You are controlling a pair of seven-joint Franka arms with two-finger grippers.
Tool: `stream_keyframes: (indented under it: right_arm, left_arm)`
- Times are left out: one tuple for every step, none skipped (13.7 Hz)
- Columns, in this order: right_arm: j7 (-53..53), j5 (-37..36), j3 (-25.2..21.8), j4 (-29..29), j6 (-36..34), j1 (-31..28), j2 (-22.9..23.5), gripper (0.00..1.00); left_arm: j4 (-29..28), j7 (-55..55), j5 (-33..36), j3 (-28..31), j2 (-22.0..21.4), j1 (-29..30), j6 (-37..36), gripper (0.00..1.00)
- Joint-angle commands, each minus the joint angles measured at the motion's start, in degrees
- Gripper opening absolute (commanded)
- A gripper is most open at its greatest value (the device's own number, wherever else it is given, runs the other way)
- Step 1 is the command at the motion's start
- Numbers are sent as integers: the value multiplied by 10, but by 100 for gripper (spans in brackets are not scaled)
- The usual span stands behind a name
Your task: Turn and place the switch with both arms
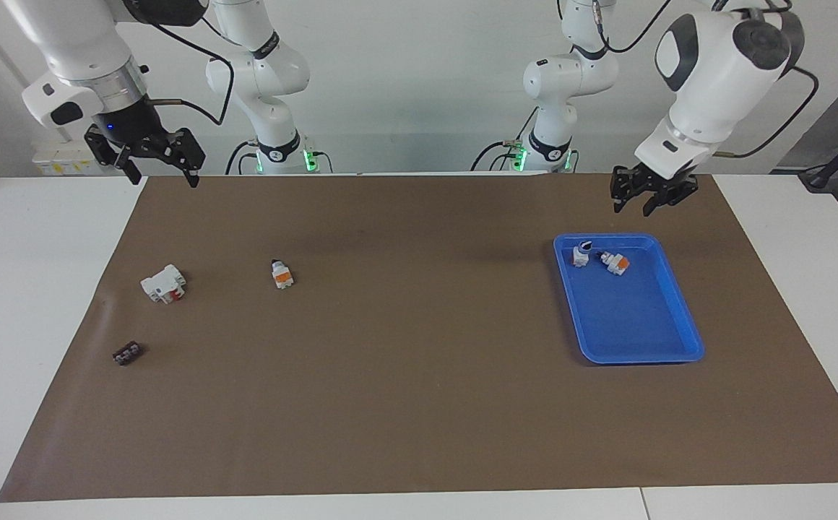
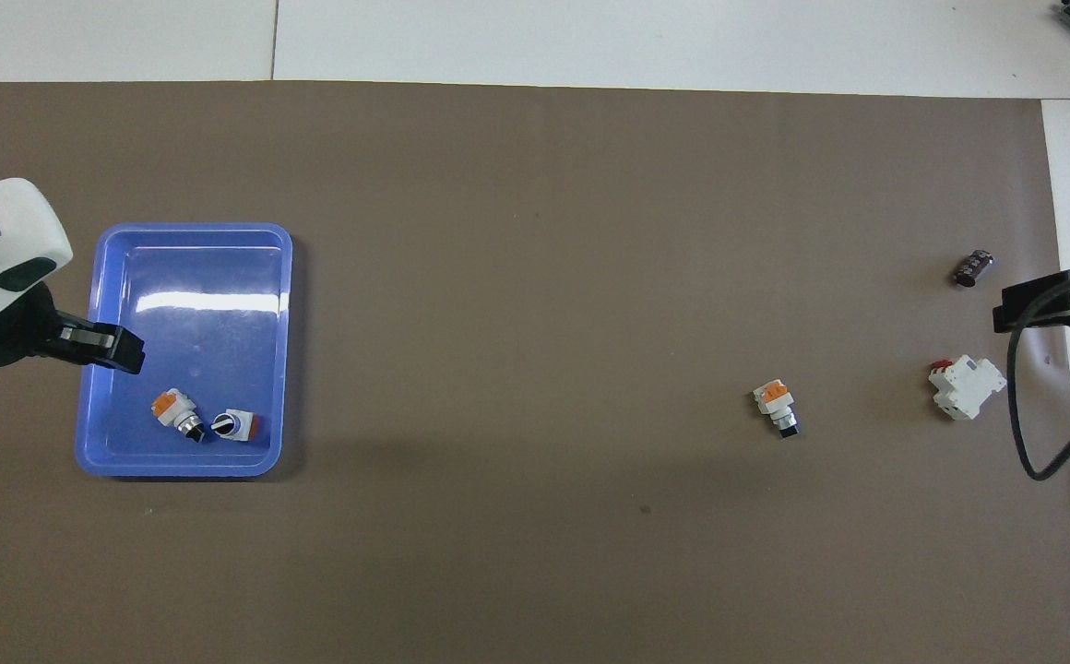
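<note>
I logged two orange-faced switches (image 1: 598, 258) in the blue tray (image 1: 650, 339) (close together), left gripper (image 1: 651, 195) raised above, fingers apart, empty, right gripper (image 1: 152, 160) wide, waiting.

two switches (image 1: 598, 258) in tray (image 1: 650, 339) (blue)

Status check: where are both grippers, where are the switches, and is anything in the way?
Left gripper open, empty, above the tray. Right gripper open, waiting over the mat's edge. Two switches in tray; third on mat. Nothing blocking.
</note>
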Motion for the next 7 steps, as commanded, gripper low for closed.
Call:
stream_keyframes:
  right_arm:
    - [-13,1,1,-5,-7,-2,-9,100]
    - [-13,1,1,-5,-7,-2,-9,100]
    - [-13,1,1,-5,-7,-2,-9,100]
    - [-13,1,1,-5,-7,-2,-9,100]
    - [-13,1,1,-5,-7,-2,-9,100]
    - [-13,1,1,-5,-7,-2,-9,100]
    - [-13,1,1,-5,-7,-2,-9,100]
  left_arm:
    - [118,0,14,2,44,-7,-90,100]
    - [118,1,15,2,38,-7,-88,100]
    - [118,-2,11,2,36,-7,-84,100]
    - [120,-5,5,1,37,-7,-75,100]
    - [122,-12,-8,1,37,-7,-65,100]
    - [122,-25,-19,2,38,-6,-56,100]
    - [122,-33,-18,2,38,-6,-48,100]
